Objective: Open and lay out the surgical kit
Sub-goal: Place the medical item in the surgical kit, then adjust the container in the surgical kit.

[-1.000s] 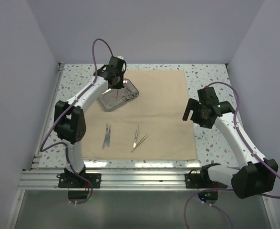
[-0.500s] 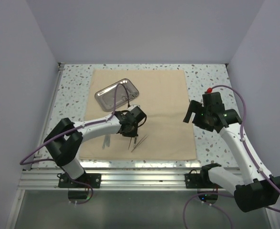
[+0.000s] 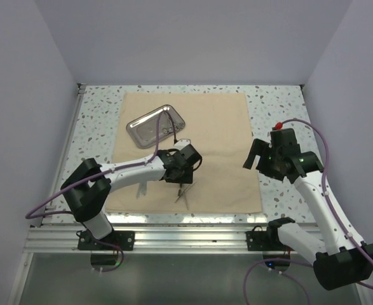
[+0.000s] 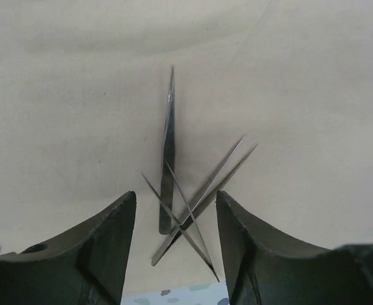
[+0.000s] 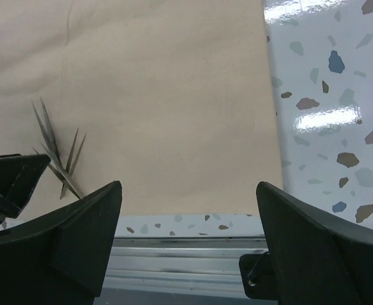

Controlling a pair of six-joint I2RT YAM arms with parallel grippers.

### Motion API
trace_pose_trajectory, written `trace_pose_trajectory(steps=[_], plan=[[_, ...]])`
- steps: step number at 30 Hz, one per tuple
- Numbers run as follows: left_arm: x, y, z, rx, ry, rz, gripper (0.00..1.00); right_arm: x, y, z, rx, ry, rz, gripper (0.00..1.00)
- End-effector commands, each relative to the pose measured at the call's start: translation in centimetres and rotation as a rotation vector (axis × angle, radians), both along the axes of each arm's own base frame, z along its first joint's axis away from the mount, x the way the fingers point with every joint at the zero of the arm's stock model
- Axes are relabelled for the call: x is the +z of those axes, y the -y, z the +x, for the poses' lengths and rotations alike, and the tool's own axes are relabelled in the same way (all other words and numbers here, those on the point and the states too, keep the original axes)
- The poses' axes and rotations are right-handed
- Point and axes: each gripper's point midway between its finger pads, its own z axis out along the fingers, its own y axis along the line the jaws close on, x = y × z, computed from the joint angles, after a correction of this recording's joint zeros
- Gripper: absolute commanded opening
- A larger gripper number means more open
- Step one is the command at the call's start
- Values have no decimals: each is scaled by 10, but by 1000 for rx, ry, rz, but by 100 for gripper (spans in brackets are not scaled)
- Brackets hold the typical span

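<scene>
Jaws: left gripper part-open, empty, poised just above crossed tweezers; right gripper wide apart, empty, near cloth's right edge. Cloth wrap spread flat on table: soft, likely to ruck if dragged. Steel tray far-left on cloth: stiff, slick; take by rim. Tweezers near front edge: light, thin, slippery, overlapping; best pinched singly, mid-shank.

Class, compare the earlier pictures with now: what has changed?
The left gripper swung from the tray to the near edge of the cloth and opened, apparently dropping a thin instrument across the tweezers there. Tray, cloth and right gripper barely changed.
</scene>
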Motion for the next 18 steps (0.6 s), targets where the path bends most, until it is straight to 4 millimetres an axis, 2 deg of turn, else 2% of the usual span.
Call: trace_pose_trajectory(steps=[1, 3, 4, 6, 7, 8, 9, 10, 11, 12, 13, 14, 15, 16, 17, 18], plan=[[47, 3, 39, 39, 132, -8, 57, 21, -7, 4, 29, 57, 30, 90], [66, -10, 56, 51, 174, 1, 60, 35, -7, 12, 26, 105, 34, 90], [75, -27, 75, 104, 192, -5, 60, 39, -8, 15, 26, 120, 35, 90], [85, -50, 98, 137, 224, -20, 61, 48, -10, 25, 31, 144, 41, 90], [82, -76, 114, 195, 220, -22, 61, 50, -13, 29, 36, 145, 47, 90], [79, -88, 124, 215, 216, -17, 60, 52, -15, 34, 40, 152, 54, 90], [75, -112, 139, 253, 215, 1, 60, 55, -18, 42, 43, 151, 59, 90], [73, -119, 147, 262, 204, 0, 59, 58, -21, 47, 49, 158, 65, 90], [60, -127, 154, 272, 177, 22, 57, 62, -23, 53, 51, 169, 72, 90], [55, -141, 165, 288, 175, 39, 57, 70, -26, 60, 52, 186, 79, 90], [54, -142, 175, 289, 176, 30, 56, 68, -27, 67, 51, 176, 77, 90], [38, -145, 182, 287, 147, 48, 56, 67, -28, 73, 48, 172, 74, 90], [32, -151, 191, 294, 142, 51, 55, 74, -29, 79, 50, 188, 75, 90], [35, -149, 204, 295, 151, 33, 54, 69, -31, 87, 51, 170, 68, 90], [16, -149, 209, 289, 116, 45, 54, 74, -33, 93, 54, 180, 70, 90], [11, -151, 217, 296, 112, 44, 53, 75, -34, 97, 57, 179, 68, 90]])
